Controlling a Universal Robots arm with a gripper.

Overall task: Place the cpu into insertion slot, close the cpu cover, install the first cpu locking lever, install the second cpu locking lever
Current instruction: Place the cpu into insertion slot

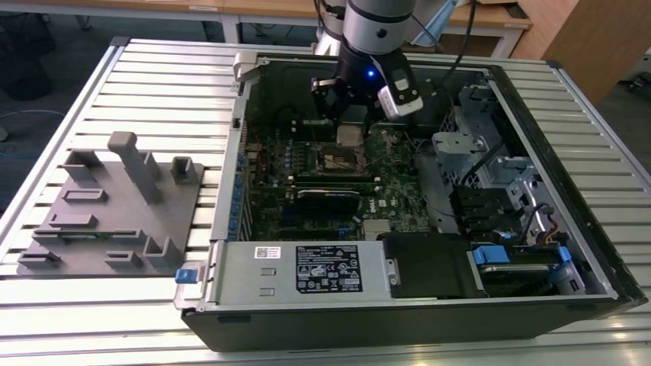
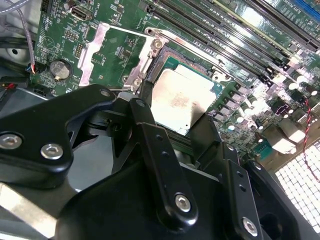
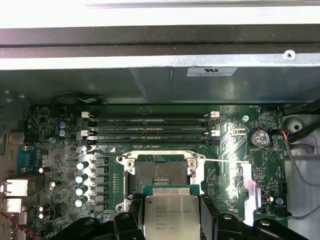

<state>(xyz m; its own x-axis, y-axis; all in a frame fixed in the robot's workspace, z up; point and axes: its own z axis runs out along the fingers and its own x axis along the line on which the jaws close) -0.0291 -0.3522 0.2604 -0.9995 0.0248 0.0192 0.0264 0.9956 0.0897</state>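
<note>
One gripper [image 3: 170, 210] around one cpu [image 2: 182, 97]

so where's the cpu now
In the first wrist view the flat silvery square cpu is gripped in the black pincer, near the dark insertion slot.

One cpu [image 3: 171, 220], one insertion slot [image 3: 161, 173], one coin battery [image 3: 259, 137], one computer case [image 1: 407, 324].
</note>
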